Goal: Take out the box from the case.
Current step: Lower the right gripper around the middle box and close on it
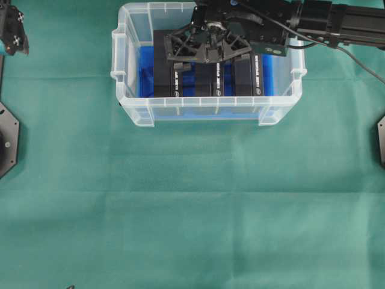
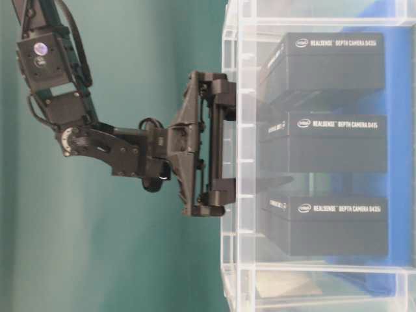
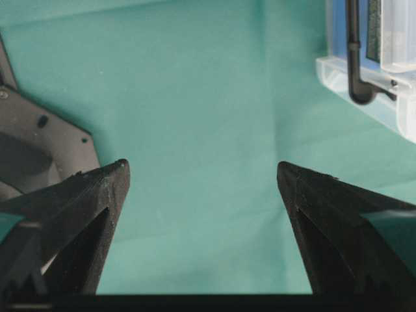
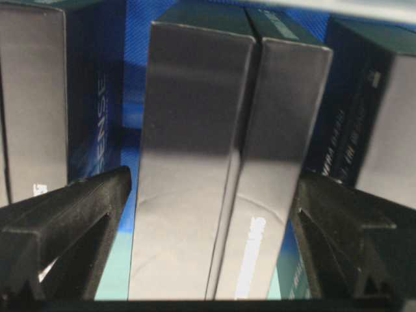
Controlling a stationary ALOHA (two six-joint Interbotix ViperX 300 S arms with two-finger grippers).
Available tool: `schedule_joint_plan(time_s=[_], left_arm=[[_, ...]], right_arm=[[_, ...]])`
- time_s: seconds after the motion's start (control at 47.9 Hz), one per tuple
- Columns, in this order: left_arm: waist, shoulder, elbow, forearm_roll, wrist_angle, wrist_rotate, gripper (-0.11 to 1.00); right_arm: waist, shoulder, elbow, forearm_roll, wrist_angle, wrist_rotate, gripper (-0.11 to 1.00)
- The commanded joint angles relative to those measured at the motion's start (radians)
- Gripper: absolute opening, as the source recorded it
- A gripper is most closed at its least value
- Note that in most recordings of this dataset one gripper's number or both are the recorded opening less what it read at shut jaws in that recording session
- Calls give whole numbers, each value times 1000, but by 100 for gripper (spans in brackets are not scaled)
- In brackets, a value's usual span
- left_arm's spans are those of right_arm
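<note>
Green cloth over the whole tabletop (image 1: 180,211), with the large translucent clear plastic case (image 1: 129,60) and its blue-lined bottom toward the far edge. Inside, three standing black rectangular cardboard boxes; the middle black box (image 4: 188,162) framed between the right gripper's (image 1: 207,57) fingers. To do this step well: lower straight down so one finger slips into the blue gap on each side, clear the neighbouring boxes (image 4: 32,97) and the case rim, close squarely on the narrow faces, then lift vertically. Right pincer spread fully wide, holding nothing, touching nothing visible, lowered around the middle box. Left gripper (image 3: 201,175) likewise spread wide and empty, over bare cloth, well apart from the case.
</note>
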Motion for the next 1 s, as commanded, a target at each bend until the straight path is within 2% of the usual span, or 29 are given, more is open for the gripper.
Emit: schedule_joint_plan(time_s=[0.0, 0.542, 0.626, 0.73, 0.981], left_arm=[[5, -9, -6, 5, -3, -3, 96], [3, -12, -2, 3, -5, -6, 96], [3, -12, -2, 3, -5, -8, 96], [3, -11, -2, 3, -5, -8, 96], [3, -6, -5, 3, -5, -8, 96]], right_arm=[[0, -14, -9, 3, -14, 0, 95], [-2, 0, 6, -2, -15, 2, 94], [-3, 0, 6, -6, -18, 5, 86], [-2, 0, 5, -5, -18, 11, 66], [-3, 0, 0, 0, -18, 11, 67]])
